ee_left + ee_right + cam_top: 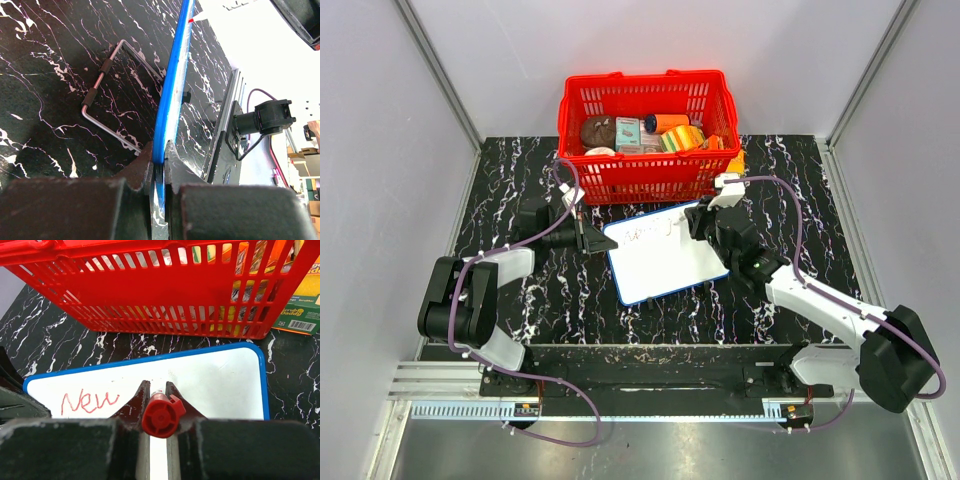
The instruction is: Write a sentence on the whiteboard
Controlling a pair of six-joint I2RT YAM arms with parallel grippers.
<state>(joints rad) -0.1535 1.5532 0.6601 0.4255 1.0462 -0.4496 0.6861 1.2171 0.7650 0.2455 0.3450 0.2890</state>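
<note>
The whiteboard [665, 255], white with a thin blue rim, stands tilted on the black marbled table in front of the red basket. My left gripper [588, 238] is shut on its left blue edge [170, 105]. My right gripper [698, 222] is shut on a red marker [161, 415], held nearly level with its tip toward the board's top part. The sentence [89, 402] reads "New" in red, left of the marker. It shows as a faint scrawl in the top view [650, 234]. The marker tip is hidden by its red end cap.
The red basket [645, 180] with several items stands right behind the board [175, 300]. A yellow-green package [302, 305] lies beside the basket at the right. A wire stand [117, 100] stands on the table behind the tilted board.
</note>
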